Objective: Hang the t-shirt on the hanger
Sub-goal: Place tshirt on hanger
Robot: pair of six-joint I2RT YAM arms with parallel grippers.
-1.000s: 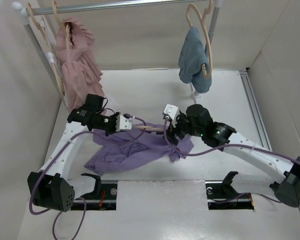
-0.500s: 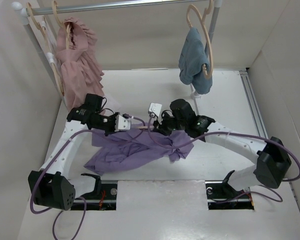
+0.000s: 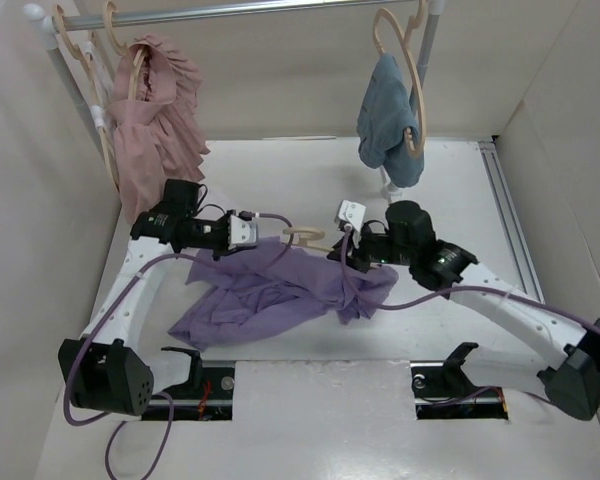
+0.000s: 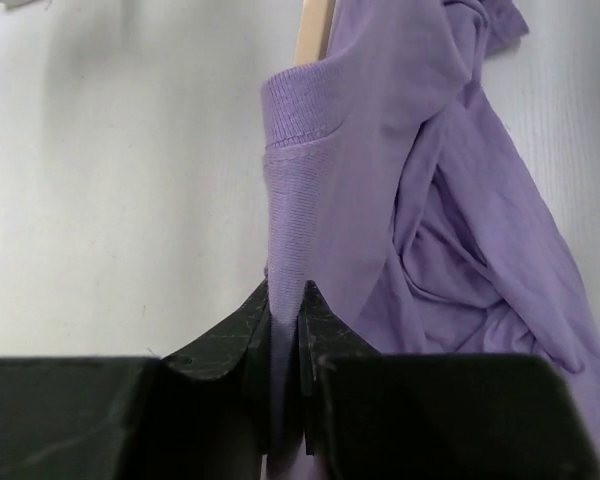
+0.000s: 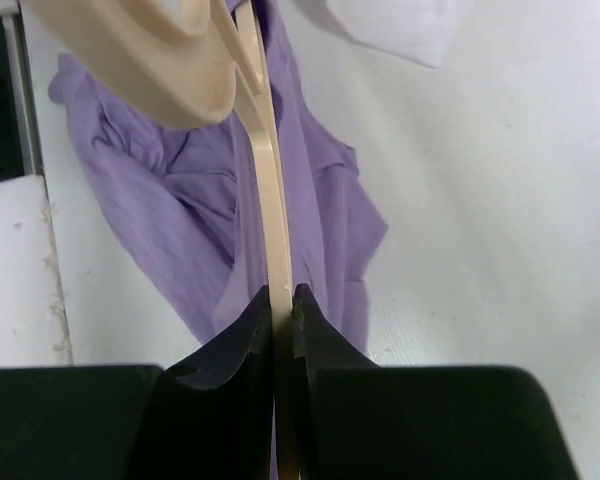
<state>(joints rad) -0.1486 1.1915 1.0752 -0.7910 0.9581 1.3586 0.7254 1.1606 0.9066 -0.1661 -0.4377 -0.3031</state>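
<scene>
The lavender t-shirt lies crumpled on the white table between the two arms. My left gripper is shut on the t-shirt's ribbed neck edge, which runs up out of the jaws. The pale wooden hanger pokes out of the fabric, its hook showing at the middle. My right gripper is shut on one thin arm of the hanger, pinched between the fingertips. The hook curves at the top of the right wrist view, with the t-shirt lying underneath.
A clothes rail crosses the back. A dusty-pink garment hangs on it at the left and a light-blue one at the right, each on its own hanger. White walls close in both sides; a metal strip runs along the table's right.
My right gripper has closed onto the hanger arm and pulled back to the right, and the hook now shows above the fabric. The left gripper has shifted slightly up, still gripping the t-shirt.
</scene>
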